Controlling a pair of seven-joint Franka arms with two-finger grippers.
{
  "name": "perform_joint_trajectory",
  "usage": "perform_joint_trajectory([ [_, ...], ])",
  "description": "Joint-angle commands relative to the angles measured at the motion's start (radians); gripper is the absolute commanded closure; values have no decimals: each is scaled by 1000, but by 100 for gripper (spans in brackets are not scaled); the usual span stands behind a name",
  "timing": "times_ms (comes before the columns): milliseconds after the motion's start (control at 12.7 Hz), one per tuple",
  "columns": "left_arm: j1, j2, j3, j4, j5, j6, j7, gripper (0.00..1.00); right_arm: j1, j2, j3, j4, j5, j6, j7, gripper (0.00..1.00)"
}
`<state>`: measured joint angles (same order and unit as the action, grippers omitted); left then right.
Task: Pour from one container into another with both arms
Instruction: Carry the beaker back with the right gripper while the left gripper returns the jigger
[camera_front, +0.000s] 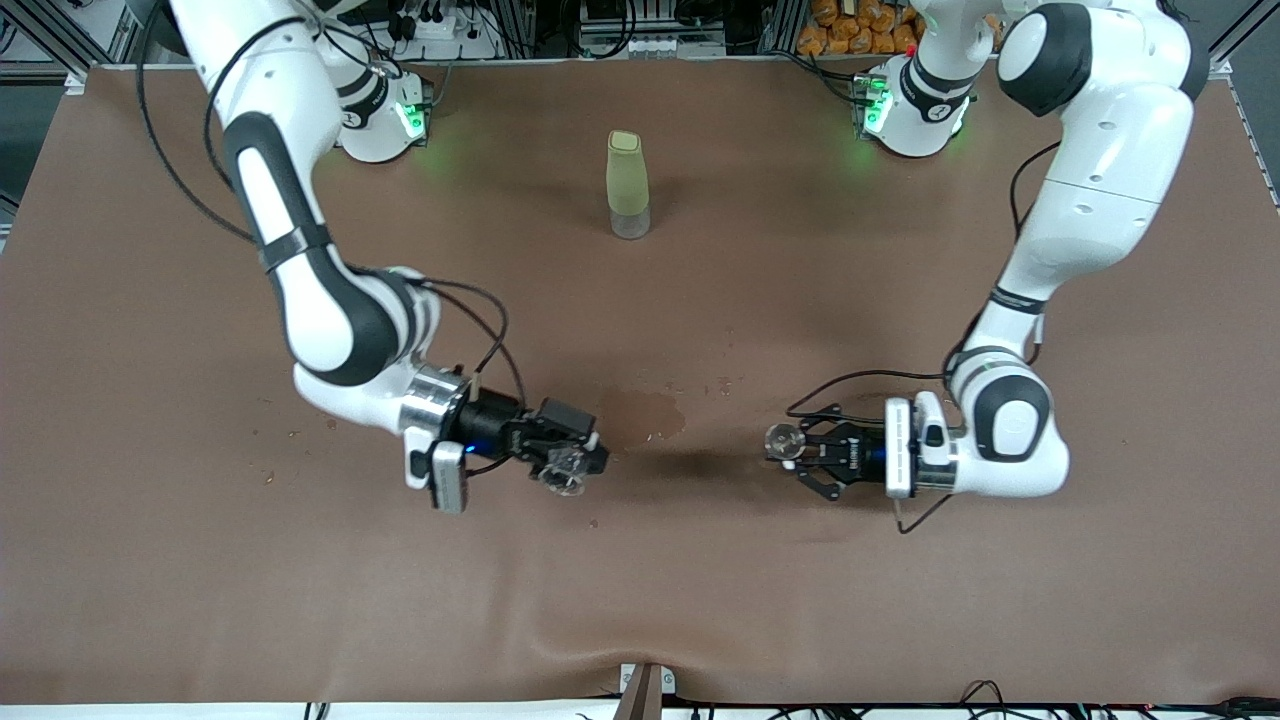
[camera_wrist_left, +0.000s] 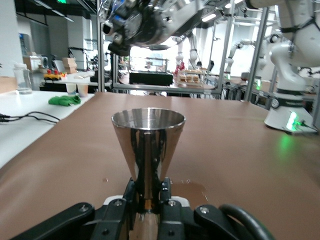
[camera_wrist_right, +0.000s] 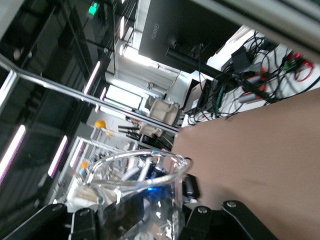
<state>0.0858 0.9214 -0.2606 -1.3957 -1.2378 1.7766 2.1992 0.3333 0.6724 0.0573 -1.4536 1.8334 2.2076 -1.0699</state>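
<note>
My right gripper (camera_front: 572, 462) is shut on the tiny clear cup (camera_front: 563, 470), held tilted over the table beside a dark wet patch. In the right wrist view the clear cup (camera_wrist_right: 142, 192) fills the space between the black fingers (camera_wrist_right: 82, 225), its rim slanted. My left gripper (camera_front: 800, 450) is shut on the shiny metal jigger (camera_front: 784, 440), well above the table toward the left arm's end. The left wrist view shows the jigger (camera_wrist_left: 148, 142) upright, pinched at its narrow waist by my left gripper (camera_wrist_left: 148, 189). A gap of bare table separates cup and jigger.
A tall pale-green bottle (camera_front: 628, 185) stands upright in the middle of the table, nearer the robots' bases. A dark wet stain (camera_front: 640, 415) marks the brown cloth between the grippers. The cloth bulges at the table's front edge (camera_front: 640, 660).
</note>
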Motion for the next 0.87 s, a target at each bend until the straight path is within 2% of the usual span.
perform_joint_trajectory([
  [0,80,-21,-8,-23,81,-80,8,100,-101,45,19,7,-89,-100,-117,100],
  [236,153,-18,-6,-22,133,-146,24,100,-186,70,19,4,-242,-124,-238,100],
  [473,218,-13,-6,-22,193,-200,68,100,-269,101,19,6,-296,-225,-346,100],
  [788,276,-6,0,-23,242,-241,146,100,-402,118,19,6,-475,-350,-435,100],
])
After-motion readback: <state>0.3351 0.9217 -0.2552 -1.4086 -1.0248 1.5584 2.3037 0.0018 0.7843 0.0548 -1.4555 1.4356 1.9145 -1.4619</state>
